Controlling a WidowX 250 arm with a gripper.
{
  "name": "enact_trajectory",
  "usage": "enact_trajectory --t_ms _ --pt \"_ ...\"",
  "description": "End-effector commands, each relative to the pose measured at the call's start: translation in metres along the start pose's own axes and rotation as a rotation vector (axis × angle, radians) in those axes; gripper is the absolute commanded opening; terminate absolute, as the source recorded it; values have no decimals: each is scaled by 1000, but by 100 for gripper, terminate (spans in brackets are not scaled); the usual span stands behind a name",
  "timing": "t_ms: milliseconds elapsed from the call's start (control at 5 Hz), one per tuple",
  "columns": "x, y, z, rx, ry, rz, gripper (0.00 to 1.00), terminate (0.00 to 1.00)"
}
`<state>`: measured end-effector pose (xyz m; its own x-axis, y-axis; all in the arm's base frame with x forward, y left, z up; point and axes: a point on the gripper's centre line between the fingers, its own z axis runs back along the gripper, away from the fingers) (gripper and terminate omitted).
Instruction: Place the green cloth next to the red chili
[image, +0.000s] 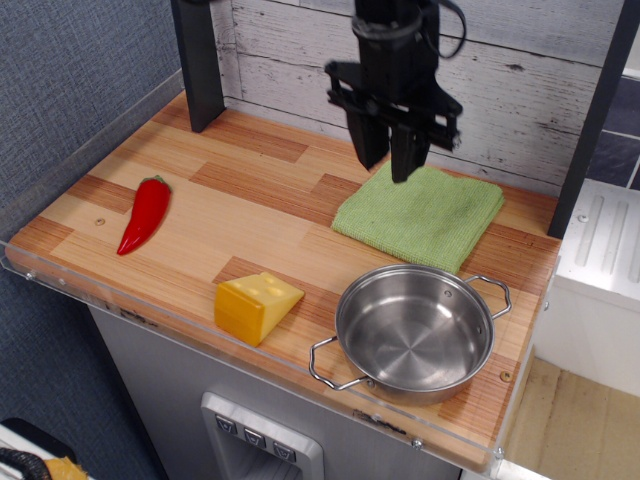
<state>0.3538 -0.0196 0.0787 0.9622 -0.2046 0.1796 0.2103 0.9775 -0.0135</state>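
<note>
The gripper (386, 165) hangs in the upper middle of the frame, black and bulky, its two fingers pointing straight down with only a narrow gap showing between them. They are close together and clamped on nothing. The tips sit over the upper left edge of the green cloth (425, 214), right where the cloth meets bare wood; whether they touch the fabric or hover just above it, I cannot tell from this angle.

The cloth itself lies flat, right of centre in the frame, a fuzzy light green square turned a little on the diagonal. Most of it spreads down and to the right of the fingers, so the gripper stands at its far corner and not over its middle.

Over at the left of the frame lies the red chili (146, 213), glossy, its green stem toward the top and its tip pointing down-left. It is well apart from the cloth, with a wide stretch of wooden table (250, 215) between them.

Lower centre, a yellow cheese wedge (256, 305) sits near the front edge. Just beside it to the right stands a steel pot (414, 332), empty, its rim just below the cloth's lower edge.
</note>
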Motion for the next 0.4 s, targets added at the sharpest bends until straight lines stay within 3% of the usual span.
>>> enact_trajectory --t_ms 0,200 --pt "26 1 -22 6 -53 -74 0 0" --pt "29 -2 -43 -2 -36 -96 0 0"
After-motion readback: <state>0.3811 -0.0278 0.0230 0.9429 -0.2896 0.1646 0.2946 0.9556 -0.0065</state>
